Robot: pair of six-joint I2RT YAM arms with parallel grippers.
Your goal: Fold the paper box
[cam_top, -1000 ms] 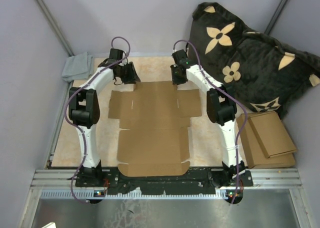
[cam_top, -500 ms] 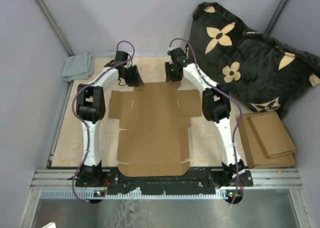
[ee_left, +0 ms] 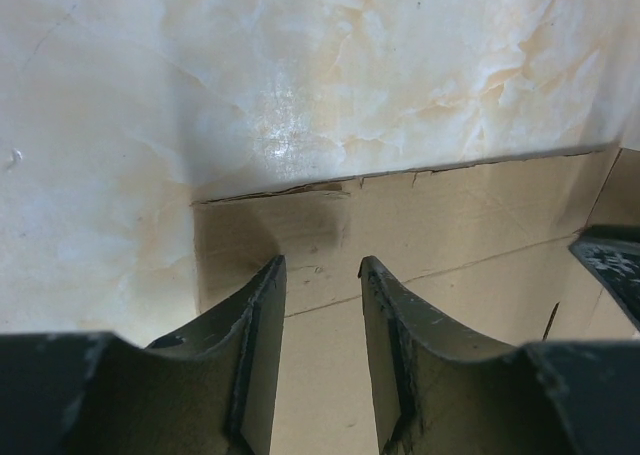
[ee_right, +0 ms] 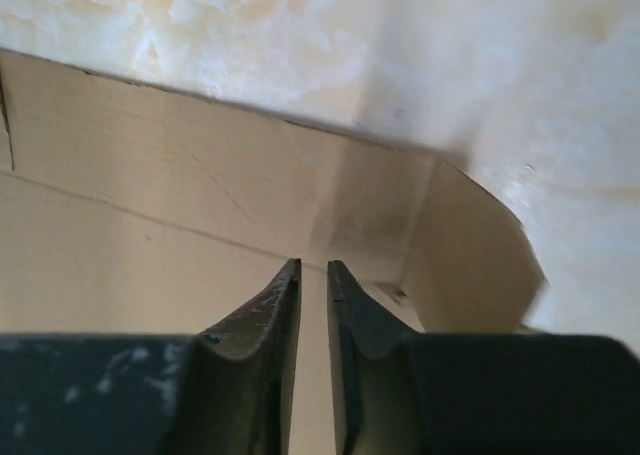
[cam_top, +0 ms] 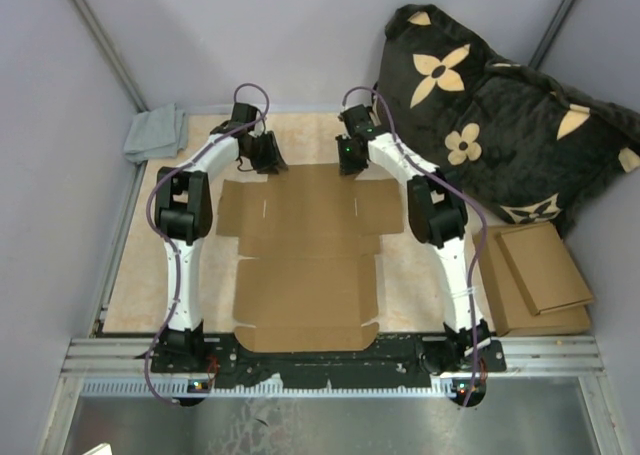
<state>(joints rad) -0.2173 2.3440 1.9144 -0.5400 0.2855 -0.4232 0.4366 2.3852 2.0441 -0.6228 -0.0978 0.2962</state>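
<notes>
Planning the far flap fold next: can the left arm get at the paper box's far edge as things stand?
Probably yes. The left gripper is open just above the paper box, near its far edge, with nothing between them.

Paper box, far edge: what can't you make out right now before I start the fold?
Top view: the left gripper and right gripper cover the paper box far edge; contact unclear.
Right wrist view: jaws nearly shut; whether they pinch cardboard is hidden.
Left wrist view: frame edges cut off the box.
</notes>
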